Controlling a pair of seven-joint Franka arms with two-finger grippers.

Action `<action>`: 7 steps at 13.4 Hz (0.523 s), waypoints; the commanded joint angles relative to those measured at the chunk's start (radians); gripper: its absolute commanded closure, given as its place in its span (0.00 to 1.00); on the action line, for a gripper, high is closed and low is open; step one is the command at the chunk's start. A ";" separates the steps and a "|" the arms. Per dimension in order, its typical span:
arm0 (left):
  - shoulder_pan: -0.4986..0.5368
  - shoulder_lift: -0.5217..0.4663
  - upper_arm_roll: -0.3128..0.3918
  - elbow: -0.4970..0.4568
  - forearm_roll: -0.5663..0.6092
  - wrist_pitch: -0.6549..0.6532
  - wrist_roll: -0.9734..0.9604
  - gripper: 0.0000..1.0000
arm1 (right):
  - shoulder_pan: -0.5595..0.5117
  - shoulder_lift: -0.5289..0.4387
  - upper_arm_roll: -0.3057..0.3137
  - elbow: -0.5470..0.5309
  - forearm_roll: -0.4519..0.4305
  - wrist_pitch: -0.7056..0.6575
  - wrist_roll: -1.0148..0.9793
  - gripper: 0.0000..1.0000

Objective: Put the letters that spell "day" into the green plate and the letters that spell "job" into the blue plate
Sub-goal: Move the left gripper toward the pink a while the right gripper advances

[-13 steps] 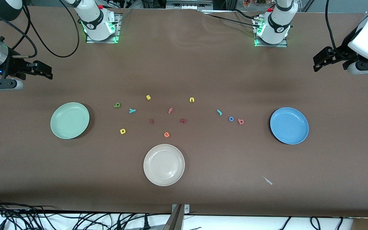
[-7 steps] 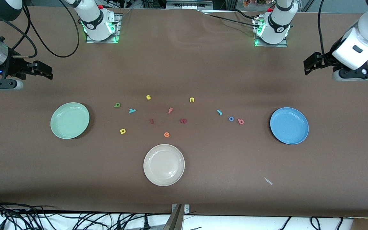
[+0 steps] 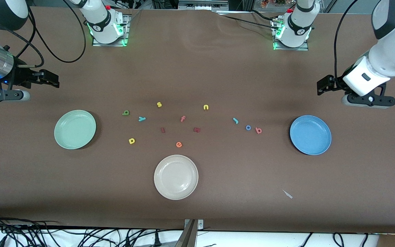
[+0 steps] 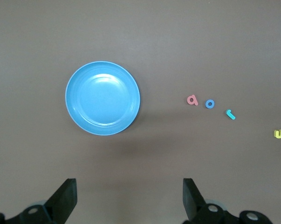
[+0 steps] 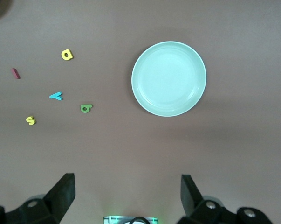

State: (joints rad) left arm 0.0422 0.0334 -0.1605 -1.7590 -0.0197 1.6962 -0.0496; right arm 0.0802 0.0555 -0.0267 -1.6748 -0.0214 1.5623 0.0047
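The green plate [image 3: 75,129] [image 5: 168,78] lies toward the right arm's end, with the yellow d [image 3: 131,140] [image 5: 67,54], green a [image 3: 126,112] [image 5: 85,108] and teal y [image 3: 142,119] [image 5: 56,95] on the table beside it. The blue plate [image 3: 310,134] [image 4: 103,98] lies toward the left arm's end, beside the teal j [image 3: 235,120] [image 4: 230,114], blue o [image 3: 248,127] [image 4: 209,103] and salmon b [image 3: 258,130] [image 4: 192,100]. My left gripper [image 3: 322,85] [image 4: 129,196] hangs open and empty over bare table by the blue plate. My right gripper [image 3: 51,79] [image 5: 127,193] hangs open and empty over bare table by the green plate.
A cream plate [image 3: 176,177] sits nearest the front camera. Mid-table lie a yellow s [image 3: 159,104], yellow n [image 3: 205,107], salmon f [image 3: 182,118], orange e [image 3: 179,144] and two dark red letters [image 3: 163,130]. A small grey scrap [image 3: 287,194] lies near the front edge.
The left arm has swung in from the table's end, bringing its gripper lower and closer to the blue plate. The right gripper has shifted only slightly. No letter has moved.
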 commanded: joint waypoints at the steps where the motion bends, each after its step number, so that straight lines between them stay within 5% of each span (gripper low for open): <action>1: -0.011 0.017 -0.008 -0.039 -0.026 0.077 0.014 0.00 | 0.003 0.027 0.004 0.010 0.038 -0.004 0.001 0.00; 7: -0.079 0.066 -0.031 -0.304 -0.068 0.527 0.014 0.00 | 0.004 0.027 0.010 -0.048 0.037 0.045 0.014 0.00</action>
State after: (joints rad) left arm -0.0080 0.0774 -0.1875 -1.9853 -0.0608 2.0840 -0.0498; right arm 0.0824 0.0987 -0.0204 -1.6885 0.0050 1.5817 0.0049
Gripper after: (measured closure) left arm 0.000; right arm 0.000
